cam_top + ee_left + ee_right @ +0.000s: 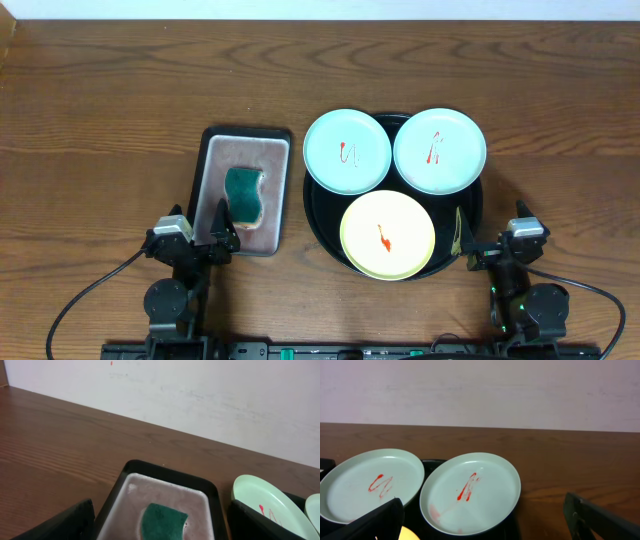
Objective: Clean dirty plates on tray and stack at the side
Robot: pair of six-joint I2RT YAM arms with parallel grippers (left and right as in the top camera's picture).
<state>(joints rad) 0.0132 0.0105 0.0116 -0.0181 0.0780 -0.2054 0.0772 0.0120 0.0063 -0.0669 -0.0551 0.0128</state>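
Both grippers are empty with jaws spread wide: the left gripper (222,232) is at the near edge of the sponge tray (206,170), the green sponge (243,193) just ahead of it, and the right gripper (461,238) is at the near right rim of the black tray (318,212). Just left of the right gripper lies the yellow plate (388,236). Farther ahead sit the left mint plate (346,149) and right mint plate (439,150), all three on that tray and smeared red.

No legible text, label, brand or number in any view.
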